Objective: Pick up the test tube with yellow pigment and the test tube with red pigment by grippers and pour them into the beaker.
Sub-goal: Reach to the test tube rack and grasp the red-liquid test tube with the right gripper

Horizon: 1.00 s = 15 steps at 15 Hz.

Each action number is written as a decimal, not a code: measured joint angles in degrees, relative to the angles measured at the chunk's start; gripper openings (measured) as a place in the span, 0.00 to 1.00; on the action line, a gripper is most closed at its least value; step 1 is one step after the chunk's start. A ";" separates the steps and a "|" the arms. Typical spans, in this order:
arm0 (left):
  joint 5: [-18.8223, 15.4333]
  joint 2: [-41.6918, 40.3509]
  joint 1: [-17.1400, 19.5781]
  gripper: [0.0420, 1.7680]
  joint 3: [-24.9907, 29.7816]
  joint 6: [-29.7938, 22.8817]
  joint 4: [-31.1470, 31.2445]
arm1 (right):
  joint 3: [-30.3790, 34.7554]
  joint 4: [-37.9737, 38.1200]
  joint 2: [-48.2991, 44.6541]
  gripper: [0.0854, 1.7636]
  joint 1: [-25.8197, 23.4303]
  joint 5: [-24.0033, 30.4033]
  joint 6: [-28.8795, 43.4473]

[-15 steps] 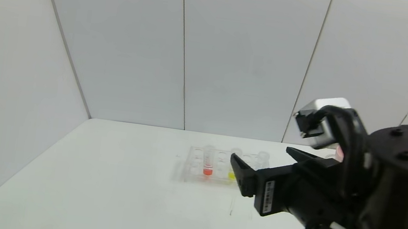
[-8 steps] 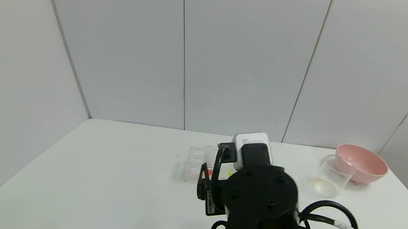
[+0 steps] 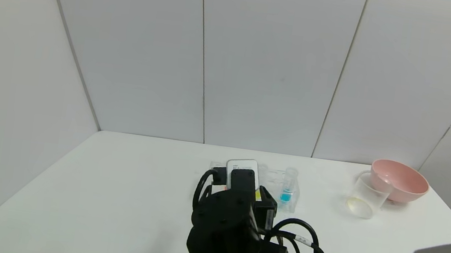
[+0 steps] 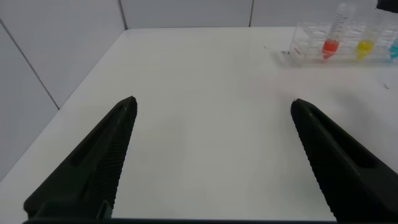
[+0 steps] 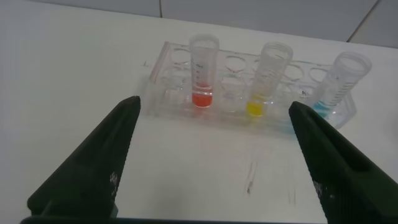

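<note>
**Right gripper spread wide in front of the tube rack**

Beyond the fingertips of the right gripper [image 5: 214, 162] stands a clear plastic rack [image 5: 180, 99] on the white table [image 3: 113, 198], and nothing is held. The two black fingers [image 5: 93, 162] are spread far apart, and most of the rack sits framed in the gap between them, a little way ahead of the tips and untouched.

Look at the tubes: the test tube with red pigment [image 5: 203, 71] stands upright in the rack, nearer the one finger, with its orange-red liquid down at the bottom. Next along, closer to the other finger, is the test tube with yellow pigment [image 5: 268, 78], leaning slightly in its hole. Past that, beyond that finger's tip, a blue-tipped tube [image 5: 339, 84] stands at the rack's end.

From the head view, the right arm covers most of the rack, but a sliver of yellow and the blue-tipped tube show beside the wrist.

Off to the right of that gripper, well apart from the rack, sits the beaker [image 3: 365, 195], upright and touching a pink bowl [image 3: 401, 180] behind it.

Over on the other side, the left gripper [image 4: 214, 155] hangs above bare table with its fingers [image 4: 99, 162] also splayed wide, the rack far off beyond one tip.
</note>
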 joint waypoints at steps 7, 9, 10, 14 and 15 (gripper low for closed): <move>0.00 0.02 0.00 1.00 0.00 0.00 0.00 | -10.97 -0.05 9.95 0.97 -4.44 0.21 -0.11; 0.00 0.02 0.00 1.00 0.00 0.00 0.00 | -14.75 0.00 12.90 0.97 -6.06 0.32 -0.26; 0.00 0.02 0.00 1.00 0.00 0.00 0.00 | -16.29 0.09 14.28 0.97 -6.63 0.76 -0.33; 0.00 0.00 0.00 1.00 0.00 0.00 0.00 | -20.14 0.02 18.86 0.97 -8.40 3.47 -0.46; 0.00 0.02 0.00 1.00 0.00 0.00 0.00 | -20.89 -0.05 19.66 0.97 -8.70 3.50 -0.52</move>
